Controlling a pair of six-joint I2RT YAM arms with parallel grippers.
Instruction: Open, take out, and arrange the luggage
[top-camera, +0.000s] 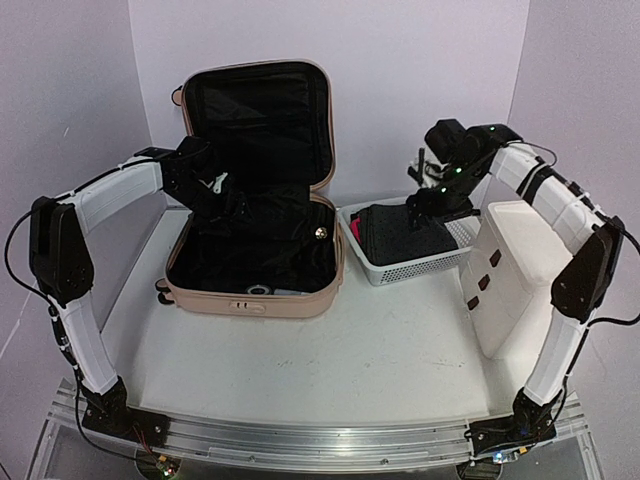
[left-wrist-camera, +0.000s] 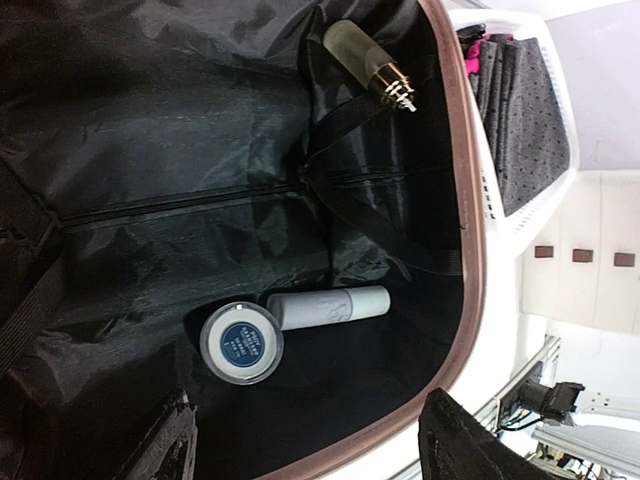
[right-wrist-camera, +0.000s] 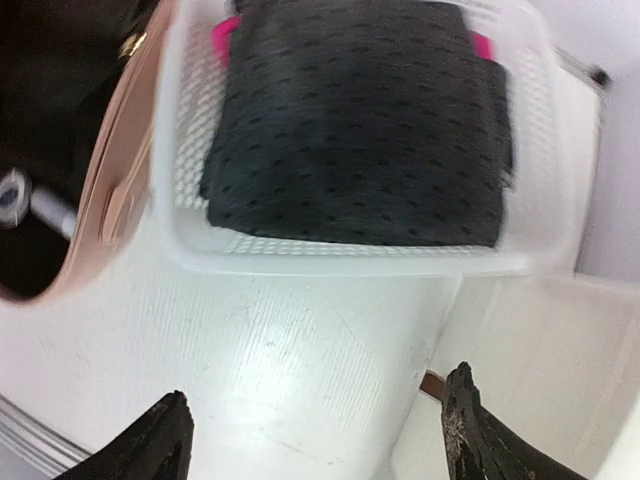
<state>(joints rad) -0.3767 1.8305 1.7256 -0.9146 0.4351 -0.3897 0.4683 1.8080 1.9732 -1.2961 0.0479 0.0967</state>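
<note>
The pale pink suitcase (top-camera: 290, 295) lies open on the table, its lid upright and its black lining showing. Inside lie a round jar with a blue label (left-wrist-camera: 241, 343), a white tube (left-wrist-camera: 330, 306) and a frosted bottle with a gold neck (left-wrist-camera: 365, 60). My left gripper (left-wrist-camera: 310, 445) hovers open and empty over the suitcase's inside, above the jar and tube. My right gripper (right-wrist-camera: 315, 440) is open and empty above the white mesh basket (right-wrist-camera: 350, 255), which holds folded dark grey dotted cloth (right-wrist-camera: 360, 120) with pink under it.
The white drawer cabinet (top-camera: 515, 275) with brown handles lies at the right, next to the basket (top-camera: 372, 265). The table's front half (top-camera: 330, 370) is bare white. Lilac walls close in the back and sides.
</note>
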